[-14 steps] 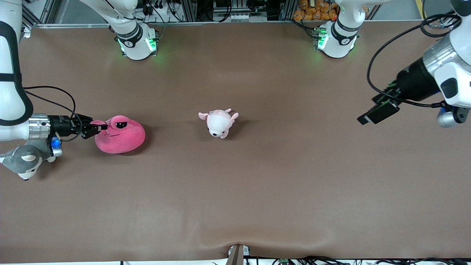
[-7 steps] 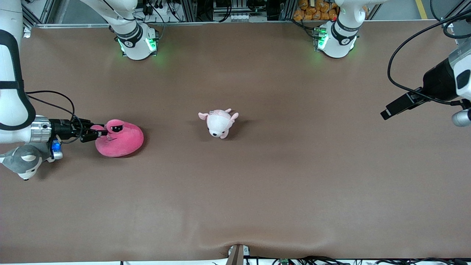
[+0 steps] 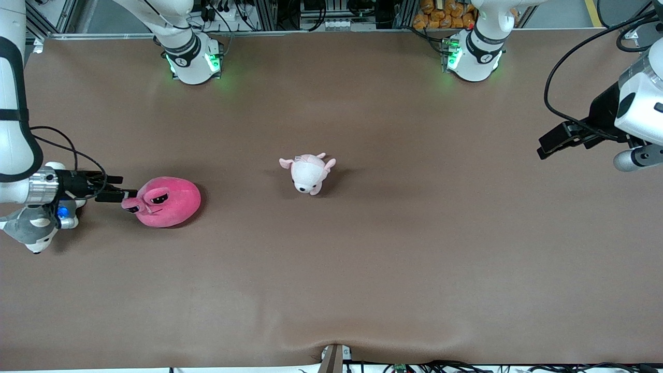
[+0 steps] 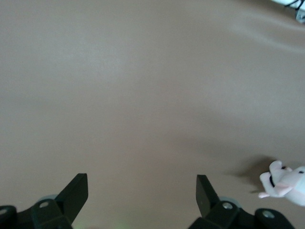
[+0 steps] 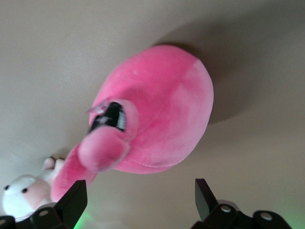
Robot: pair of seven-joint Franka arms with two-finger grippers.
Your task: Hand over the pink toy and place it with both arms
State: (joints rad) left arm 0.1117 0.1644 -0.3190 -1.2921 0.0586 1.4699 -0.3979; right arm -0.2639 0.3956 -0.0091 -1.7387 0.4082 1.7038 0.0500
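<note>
The pink toy (image 3: 164, 202) lies on the brown table toward the right arm's end, its two stalk eyes pointing at my right gripper (image 3: 115, 189). That gripper is open and sits just short of the eyes, holding nothing. In the right wrist view the pink toy (image 5: 159, 107) fills the middle, and the right gripper (image 5: 138, 200) has only bare table between its fingers. My left gripper (image 3: 550, 143) hangs open and empty over the left arm's end of the table. In its own view the left gripper (image 4: 142, 195) has only tabletop under it.
A small pale pink-and-white plush (image 3: 309, 172) lies near the table's middle and also shows as the small plush (image 4: 287, 183) and the pale plush (image 5: 23, 194) in the wrist views. A grey-and-white husky plush (image 3: 32, 232) lies under the right wrist at the table's end.
My right gripper opened, let go of the toy's eye stalk and drew back a little. The toy tipped and settled on the table. The left arm pulled back toward its end.
</note>
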